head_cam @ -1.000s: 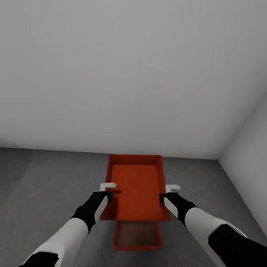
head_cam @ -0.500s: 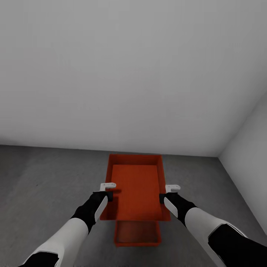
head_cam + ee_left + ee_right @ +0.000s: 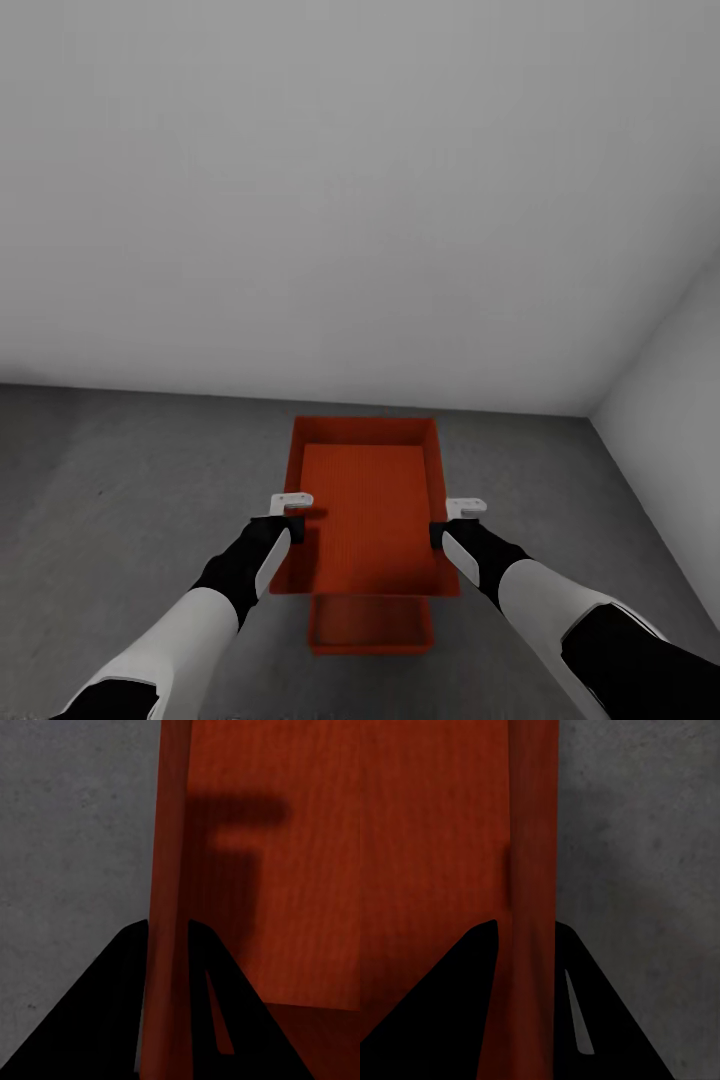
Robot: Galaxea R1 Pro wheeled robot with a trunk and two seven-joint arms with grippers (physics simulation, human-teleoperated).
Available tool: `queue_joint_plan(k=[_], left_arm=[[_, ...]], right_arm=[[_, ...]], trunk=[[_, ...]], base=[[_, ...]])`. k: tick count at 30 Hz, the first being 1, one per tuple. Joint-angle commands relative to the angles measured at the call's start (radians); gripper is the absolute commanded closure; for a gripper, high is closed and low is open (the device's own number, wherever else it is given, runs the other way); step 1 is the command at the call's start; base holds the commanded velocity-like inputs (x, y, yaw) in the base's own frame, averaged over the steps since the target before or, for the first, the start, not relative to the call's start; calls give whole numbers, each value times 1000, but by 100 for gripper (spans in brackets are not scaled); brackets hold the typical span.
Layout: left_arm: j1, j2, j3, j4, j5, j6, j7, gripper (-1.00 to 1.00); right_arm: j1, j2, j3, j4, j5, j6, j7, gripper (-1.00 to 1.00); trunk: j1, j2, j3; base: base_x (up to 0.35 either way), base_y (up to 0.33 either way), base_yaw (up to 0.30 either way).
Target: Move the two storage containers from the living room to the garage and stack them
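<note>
I hold one orange-red storage container (image 3: 366,505) in the air between both arms. My left gripper (image 3: 291,522) is shut on its left wall (image 3: 169,870), and my right gripper (image 3: 441,527) is shut on its right wall (image 3: 532,870). The black fingers (image 3: 112,1005) straddle the rim in the left wrist view, and black fingers (image 3: 465,997) clamp the other rim in the right wrist view. Below the held bin, the second storage container (image 3: 368,625) sits on the dark grey concrete floor (image 3: 120,500) of the garage, mostly hidden under the carried one.
A plain white wall (image 3: 350,200) rises straight ahead. A second white wall (image 3: 670,420) closes the right side, forming a corner. Open concrete floor extends to the left.
The view has crept backward: the lower container slid further under the held one, and less of it shows. Both grips are unchanged.
</note>
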Motion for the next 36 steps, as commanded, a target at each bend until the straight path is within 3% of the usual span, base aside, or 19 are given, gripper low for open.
queue_joint_plan(k=[1, 36], left_arm=[[0, 1, 4, -2, -17, 10, 12, 100], [0, 1, 3, -2, -17, 10, 12, 100]], right_arm=[[-1, -22, -35, -2, 22, 8, -35, 100], [-1, -28, -35, -2, 22, 7, -35, 100]], trunk=[[0, -2, -3], [0, -2, -48]], base=[[0, 0, 0], [0, 0, 0]])
